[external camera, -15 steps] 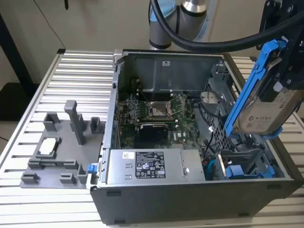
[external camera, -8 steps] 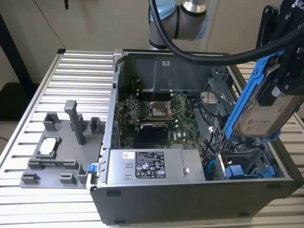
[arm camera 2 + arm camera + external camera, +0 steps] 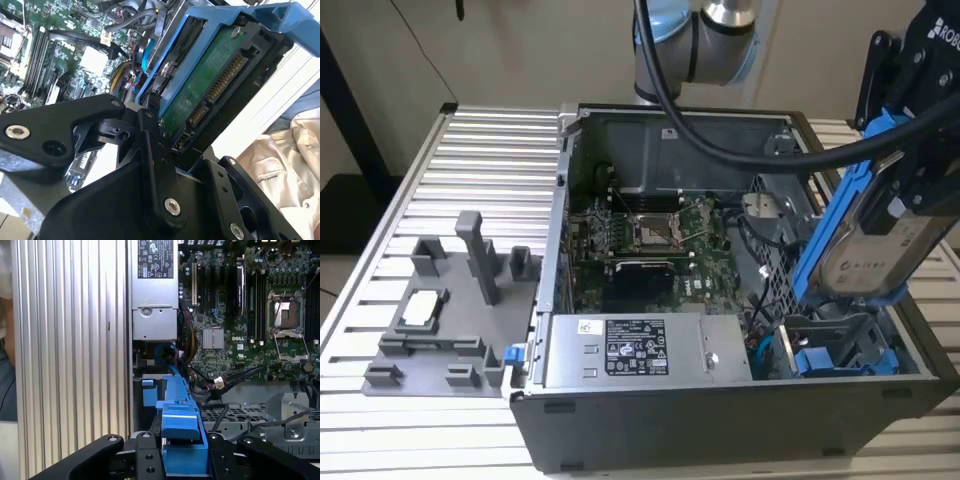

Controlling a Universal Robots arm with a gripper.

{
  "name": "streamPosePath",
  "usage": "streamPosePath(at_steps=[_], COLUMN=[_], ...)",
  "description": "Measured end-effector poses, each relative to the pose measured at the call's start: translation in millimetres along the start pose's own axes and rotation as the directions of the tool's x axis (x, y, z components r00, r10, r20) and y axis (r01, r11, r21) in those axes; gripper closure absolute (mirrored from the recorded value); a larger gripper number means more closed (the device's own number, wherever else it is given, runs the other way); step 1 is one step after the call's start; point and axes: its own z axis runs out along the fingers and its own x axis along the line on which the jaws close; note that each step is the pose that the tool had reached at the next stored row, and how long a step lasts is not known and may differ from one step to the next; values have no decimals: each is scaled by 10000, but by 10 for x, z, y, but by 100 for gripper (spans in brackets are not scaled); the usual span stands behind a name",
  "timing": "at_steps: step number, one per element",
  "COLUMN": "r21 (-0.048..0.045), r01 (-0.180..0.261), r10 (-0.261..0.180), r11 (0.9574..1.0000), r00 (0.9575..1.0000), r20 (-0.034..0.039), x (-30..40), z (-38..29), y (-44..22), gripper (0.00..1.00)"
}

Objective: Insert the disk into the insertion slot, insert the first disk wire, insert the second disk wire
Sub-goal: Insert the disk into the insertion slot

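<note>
My gripper (image 3: 912,190) is shut on the disk (image 3: 865,245), a silver drive in a bright blue carrier. I hold it tilted above the front corner of the open computer case at the exterior view's right. In the second wrist view the disk's green circuit side (image 3: 210,85) faces the camera, with black fingers (image 3: 150,150) clamped at its end. The first wrist view shows the blue carrier (image 3: 182,432) edge-on in the gripper (image 3: 182,457). The insertion slot (image 3: 840,340) is the grey drive bay just under the disk. Loose black wires with a small connector (image 3: 218,382) lie beside the bay.
Another blue-fronted carrier (image 3: 820,360) sits low in the bay. The power supply (image 3: 620,350) and motherboard (image 3: 650,240) take up the case's other parts. A grey parts fixture (image 3: 450,310) stands on the slatted table at the exterior view's left. A person's pale clothing (image 3: 285,160) is close by.
</note>
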Motion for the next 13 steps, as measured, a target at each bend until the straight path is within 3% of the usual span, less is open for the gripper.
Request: streamPosePath(at_steps=[13], r21=[0], r01=[5], r10=[-5], r11=[10000], r00=[10000], r20=[-1], x=[-2], z=[168], y=[-51], gripper=[67])
